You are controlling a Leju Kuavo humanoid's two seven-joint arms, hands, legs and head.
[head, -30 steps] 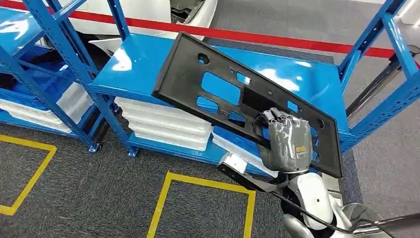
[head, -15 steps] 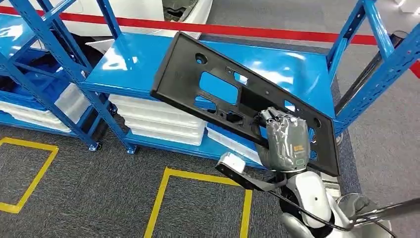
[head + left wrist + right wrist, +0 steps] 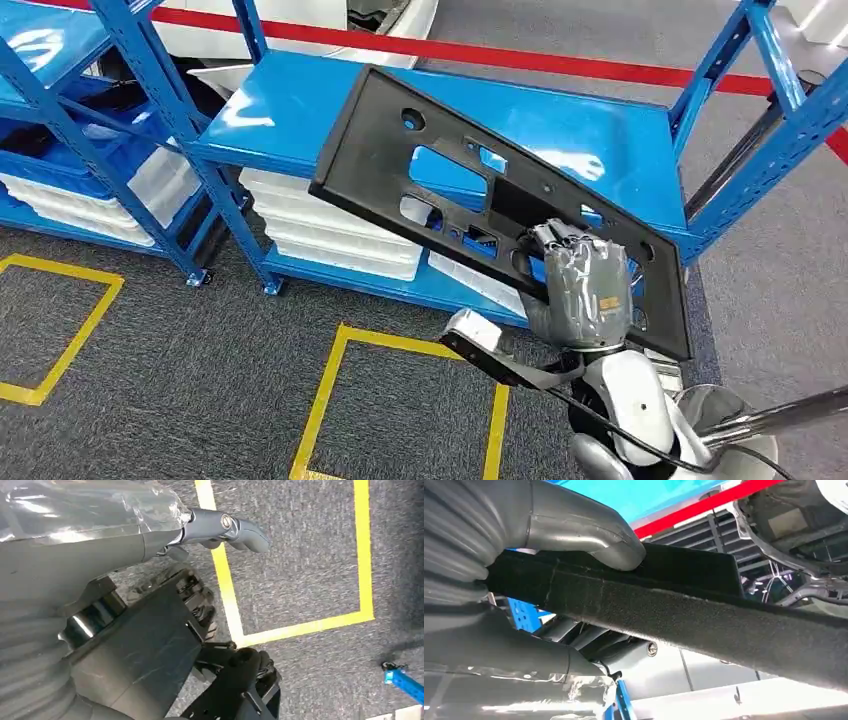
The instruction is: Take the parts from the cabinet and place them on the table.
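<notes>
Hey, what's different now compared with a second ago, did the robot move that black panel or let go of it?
Almost nothing changed with the part. The whole head view shifted a little, so the camera moved, not the blue rack. The right hand still grips the black panel near its lower end, tilted the same way above the shelf. It has not been let go or set down. The left hand hangs over the grey floor with yellow tape.

A factory or warehouse floor: blue steel racks (image 3: 150,90) stacked with white trays (image 3: 330,235), grey carpet (image 3: 180,380) marked by yellow squares (image 3: 330,400) and a red line (image 3: 560,62)
</notes>
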